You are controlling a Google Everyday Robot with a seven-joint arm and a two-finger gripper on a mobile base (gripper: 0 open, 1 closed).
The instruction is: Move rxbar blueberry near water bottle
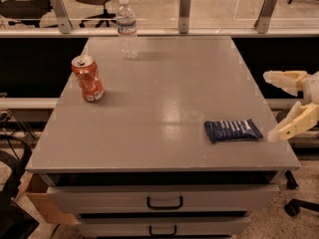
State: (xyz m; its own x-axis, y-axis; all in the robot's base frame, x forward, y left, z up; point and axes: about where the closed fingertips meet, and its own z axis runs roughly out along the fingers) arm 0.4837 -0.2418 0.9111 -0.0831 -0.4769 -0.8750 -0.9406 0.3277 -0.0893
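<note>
The rxbar blueberry (233, 130), a flat dark blue wrapper with pale stripes, lies on the grey table (164, 93) near its front right corner. The water bottle (126, 28), clear with a white cap, stands upright at the table's far edge, left of centre. My gripper (269, 105) is at the right edge of the view, just off the table's right side and right of the bar. Its two pale fingers (294, 122) are spread wide apart and hold nothing.
An orange dented soda can (88, 78) stands on the left part of the table. A glass barrier with metal posts (184, 11) runs behind the table. Drawers (164, 201) are below the front edge. Office chairs stand beyond the barrier.
</note>
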